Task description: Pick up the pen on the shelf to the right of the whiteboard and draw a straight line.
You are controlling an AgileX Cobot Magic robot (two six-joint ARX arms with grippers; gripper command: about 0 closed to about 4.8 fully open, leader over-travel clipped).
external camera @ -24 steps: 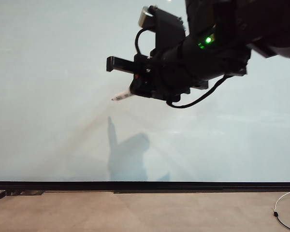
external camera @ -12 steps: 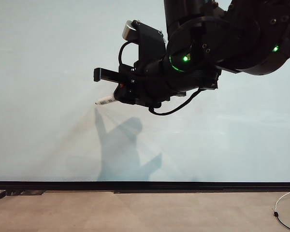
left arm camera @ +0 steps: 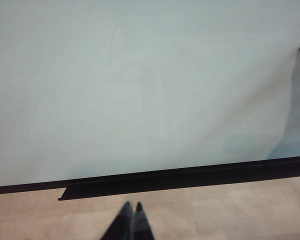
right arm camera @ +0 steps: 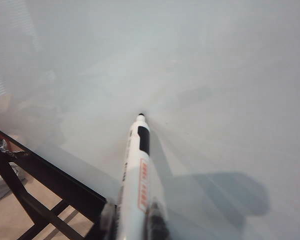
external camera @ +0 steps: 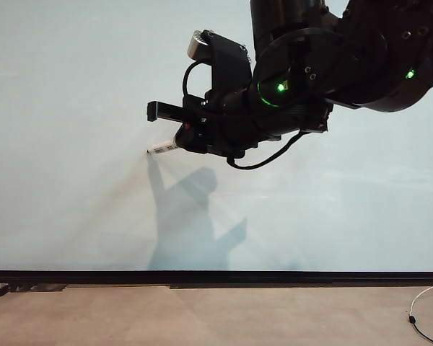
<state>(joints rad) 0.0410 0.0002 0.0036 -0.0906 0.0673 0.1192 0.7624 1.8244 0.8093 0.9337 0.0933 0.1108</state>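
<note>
Pen [right arm camera: 137, 175] is grasped by right gripper [external camera: 175, 137], tip set against whiteboard [external camera: 72, 108]. Left gripper [left arm camera: 131, 222] is clenched, low before the board.

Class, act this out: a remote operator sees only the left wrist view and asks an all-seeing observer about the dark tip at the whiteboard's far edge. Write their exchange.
Operator: My left gripper sits low, fingers together, in front of the whiteboard. What is the dark tip at the board's edge?
Observer: It is the pen, clamped in the right gripper, which is up against the board, left of centre in the exterior view.
Operator: Has it marked the board?
Observer: No stroke shows. The tip seems to touch the board, meeting its own shadow.
</note>
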